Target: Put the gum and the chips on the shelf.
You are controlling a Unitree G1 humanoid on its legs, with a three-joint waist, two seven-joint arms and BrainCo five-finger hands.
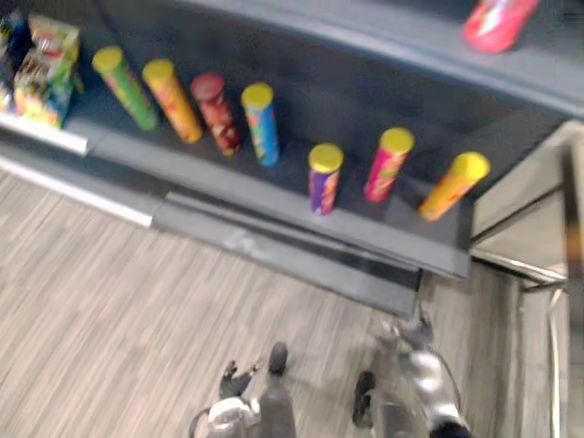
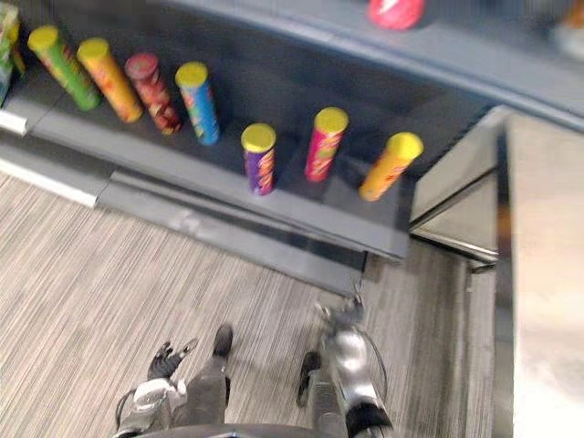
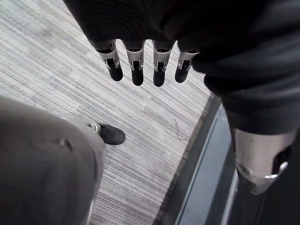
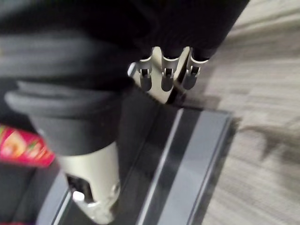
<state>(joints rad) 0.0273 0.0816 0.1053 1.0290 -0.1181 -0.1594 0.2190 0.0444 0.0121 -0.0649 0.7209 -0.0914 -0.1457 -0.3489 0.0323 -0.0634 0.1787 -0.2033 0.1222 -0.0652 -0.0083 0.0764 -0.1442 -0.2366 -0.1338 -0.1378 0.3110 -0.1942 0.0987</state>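
Our left robot hand (image 1: 235, 376) and right robot hand (image 1: 412, 334) hang empty, fingers relaxed, above the floor (image 1: 109, 292). The chips (image 1: 325, 178) stand along the shelf (image 1: 365, 222); gum we cannot identify. We should locate anything unplaced before reaching.

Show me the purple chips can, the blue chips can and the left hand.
purple chips can (image 1: 323, 190): left eye view, on the middle of its body.
blue chips can (image 1: 263, 132): left eye view, on the middle of its body.
left hand (image 3: 137, 64): left wrist view, on one of its fingers.
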